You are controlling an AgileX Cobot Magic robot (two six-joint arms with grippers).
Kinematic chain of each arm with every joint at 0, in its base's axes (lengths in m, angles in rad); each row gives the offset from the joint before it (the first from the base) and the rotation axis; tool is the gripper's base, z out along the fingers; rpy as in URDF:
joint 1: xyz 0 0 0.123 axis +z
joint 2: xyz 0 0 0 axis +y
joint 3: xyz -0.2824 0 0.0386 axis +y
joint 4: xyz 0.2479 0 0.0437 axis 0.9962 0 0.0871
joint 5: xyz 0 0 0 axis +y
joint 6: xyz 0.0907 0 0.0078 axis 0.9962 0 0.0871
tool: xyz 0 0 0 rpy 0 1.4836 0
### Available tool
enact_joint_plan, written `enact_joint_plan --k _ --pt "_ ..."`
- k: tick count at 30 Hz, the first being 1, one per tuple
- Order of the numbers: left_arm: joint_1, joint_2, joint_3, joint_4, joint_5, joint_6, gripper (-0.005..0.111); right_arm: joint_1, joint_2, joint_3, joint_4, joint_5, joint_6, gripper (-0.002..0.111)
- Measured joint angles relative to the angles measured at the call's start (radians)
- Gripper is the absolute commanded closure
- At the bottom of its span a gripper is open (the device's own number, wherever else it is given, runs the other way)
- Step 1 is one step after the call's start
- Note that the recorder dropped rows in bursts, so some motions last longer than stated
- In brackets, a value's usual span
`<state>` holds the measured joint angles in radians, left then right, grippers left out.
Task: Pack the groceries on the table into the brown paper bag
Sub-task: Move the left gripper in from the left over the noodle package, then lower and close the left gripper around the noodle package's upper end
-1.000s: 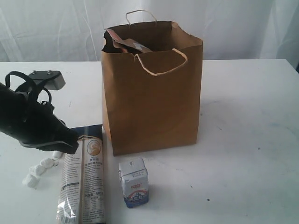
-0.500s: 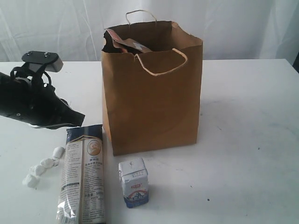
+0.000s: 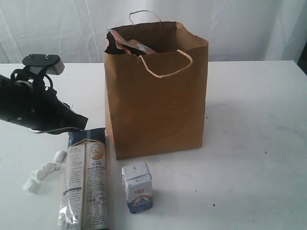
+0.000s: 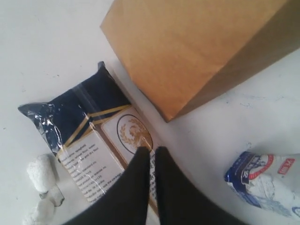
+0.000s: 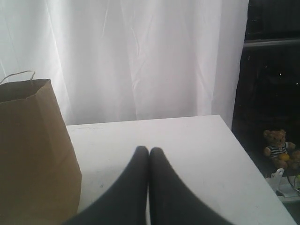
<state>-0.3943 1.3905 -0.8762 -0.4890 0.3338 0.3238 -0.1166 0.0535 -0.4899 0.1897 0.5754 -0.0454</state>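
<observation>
The brown paper bag (image 3: 156, 91) stands upright in the middle of the table (image 3: 249, 143), with a pouch top (image 3: 129, 46) poking out of its left side. In front of it lie the long noodle packet (image 3: 85, 177), the small white-blue carton (image 3: 137, 187) and the white wrapped sweets (image 3: 43, 170). My left gripper (image 3: 80, 122) hovers shut and empty high above the packet's top end; its wrist view shows the gripper (image 4: 152, 151) over the noodle packet (image 4: 89, 136), beside the bag (image 4: 187, 51) and the carton (image 4: 267, 180). My right gripper (image 5: 149, 151) is shut and empty above bare table, right of the bag (image 5: 33, 154).
A white curtain (image 3: 57, 28) hangs behind the table. Past the table's right edge the right wrist view shows a dark area with a small teddy bear (image 5: 277, 147) on the floor.
The left arm rose from the noodle packet and the sweets and shifted back toward the bag; over the last half second it barely moved. The groceries have not moved.
</observation>
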Motion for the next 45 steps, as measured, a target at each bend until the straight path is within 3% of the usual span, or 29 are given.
enact_joint_plan --k 3,4,5,16,23,26,32,38,45 --pt "0.0 0.0 0.0 0.012 0.033 0.025 0.033 0.0 0.0 0.0 0.0 0.0 0.0 0.108" --pt "0.0 0.0 0.0 0.015 0.04 0.036 0.012 0.0 0.0 0.0 0.0 0.0 0.0 0.108" --pt "0.0 0.0 0.0 0.022 0.047 0.048 0.001 0.0 0.0 0.0 0.0 0.002 0.0 0.108" --pt "0.0 0.0 0.0 -0.063 -0.005 0.029 0.002 0.0 0.0 0.0 0.0 0.002 0.0 0.108" --pt "0.0 0.0 0.0 -0.091 -0.162 0.021 0.002 0.0 0.0 0.0 0.0 0.002 0.002 0.108" --pt "0.0 0.0 0.0 -0.093 -0.157 0.009 0.002 0.0 0.0 0.0 0.0 0.002 0.002 0.108" --pt "-0.002 0.008 0.0 -0.018 0.054 -0.384 0.002 0.0 0.0 0.0 0.0 0.002 0.002 0.108" --pt "-0.029 0.094 0.0 0.412 0.181 -0.804 0.002 0.0 0.0 0.0 0.0 -0.005 0.002 0.108" --pt "-0.141 0.137 0.002 0.498 0.153 -0.936 0.002 0.0 0.0 0.0 0.0 -0.053 0.002 0.108"
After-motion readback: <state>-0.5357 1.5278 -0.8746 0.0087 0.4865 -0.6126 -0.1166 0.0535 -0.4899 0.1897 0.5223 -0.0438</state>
